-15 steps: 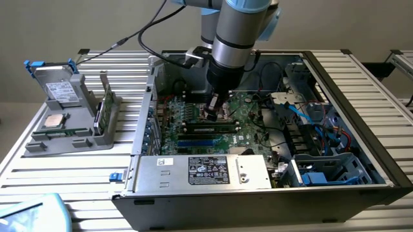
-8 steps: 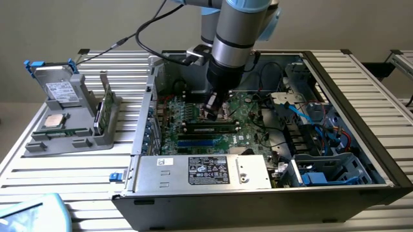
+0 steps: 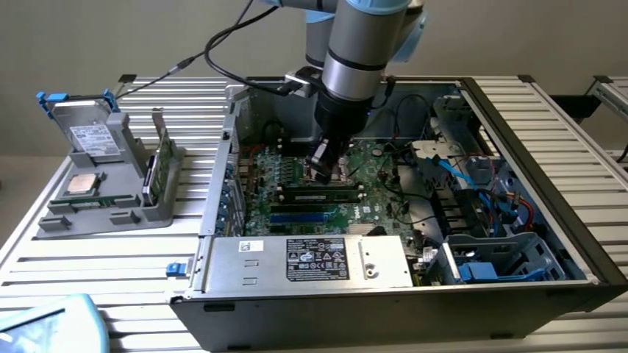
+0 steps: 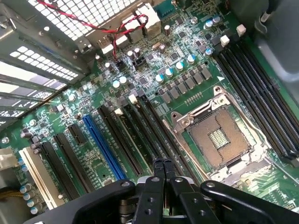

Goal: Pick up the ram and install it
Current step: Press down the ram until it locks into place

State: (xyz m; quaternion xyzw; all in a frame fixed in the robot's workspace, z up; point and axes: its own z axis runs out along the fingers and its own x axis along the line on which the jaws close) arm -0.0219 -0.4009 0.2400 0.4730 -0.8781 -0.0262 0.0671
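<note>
My gripper [image 3: 322,170] reaches down into the open computer case [image 3: 549,162], just above the green motherboard [image 3: 378,165]. Its fingers are shut and hold nothing. In the wrist view the shut gripper [image 4: 162,162] points at the long black slots [image 4: 122,140] beside the open processor socket [image 4: 217,140]. The ram [image 3: 316,196], a thin green stick with dark chips, lies along one black slot just in front of the gripper in the exterior view. I cannot tell whether the fingertips touch it or whether it is fully seated.
A blue slot [image 4: 99,140] and more black slots lie beside the socket. Blue and red cables [image 3: 490,184] and a drive cage [image 3: 501,257] crowd the case's right side. The power supply [image 3: 314,261] lies in front. A grey holder [image 3: 98,198] with a hard drive [image 3: 93,137] and silver chip [image 3: 81,184] stands left.
</note>
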